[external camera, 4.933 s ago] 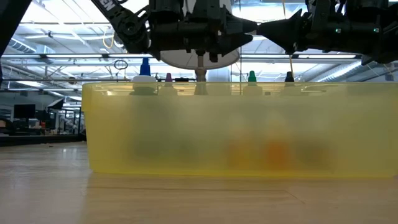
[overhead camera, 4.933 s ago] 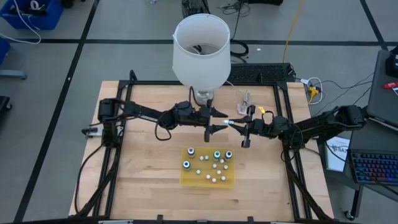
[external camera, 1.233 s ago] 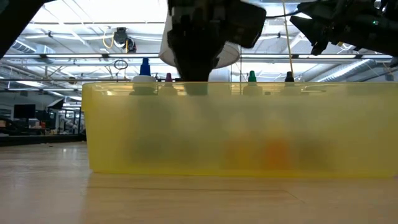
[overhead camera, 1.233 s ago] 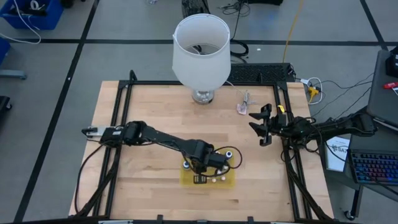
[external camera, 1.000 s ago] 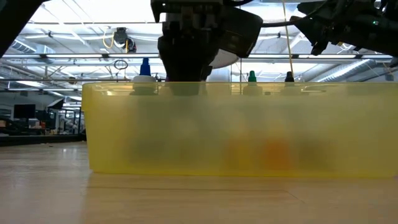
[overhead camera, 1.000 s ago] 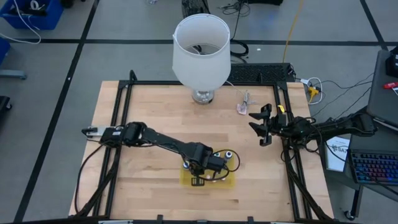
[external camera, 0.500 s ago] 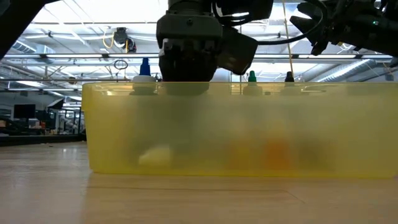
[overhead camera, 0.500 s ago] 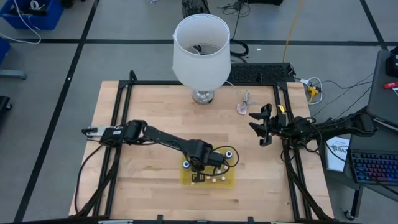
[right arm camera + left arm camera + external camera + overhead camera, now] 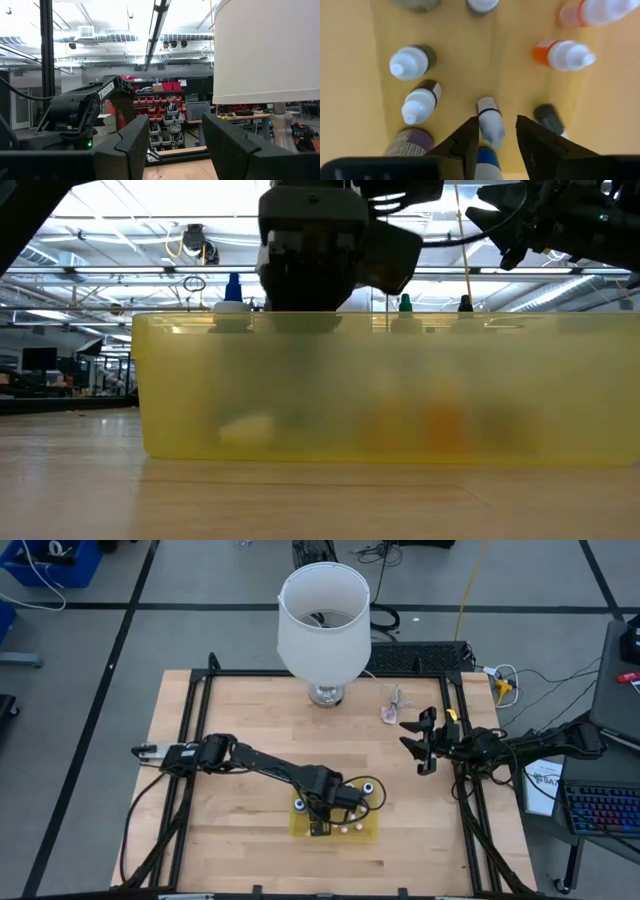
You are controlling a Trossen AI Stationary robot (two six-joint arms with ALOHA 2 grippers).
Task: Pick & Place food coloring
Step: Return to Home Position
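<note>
A yellow tray point(image 9: 372, 832) near the table's front middle holds several small food coloring bottles with pale caps, among them two upright ones point(image 9: 410, 62) point(image 9: 420, 102) and an orange one point(image 9: 562, 54). My left gripper point(image 9: 495, 142) hangs open over the tray point(image 9: 400, 380), pointing down. One pale bottle point(image 9: 490, 125) lies on its side on the tray floor, seen through the gap between the fingers; it shows as a whitish patch point(image 9: 245, 430) in the low view. My right gripper point(image 9: 418, 748) waits open and empty near the table's right edge.
A lamp with a white shade point(image 9: 322, 620) stands at the table's far middle, with a small pinkish item point(image 9: 390, 710) to its right. Black frame rails point(image 9: 195, 740) run along the table's sides. Bare wood lies left of the tray.
A pale bottle has come to lie on the tray floor below my left gripper; a second ago the low view showed nothing there. My left gripper has stayed over the tray.
</note>
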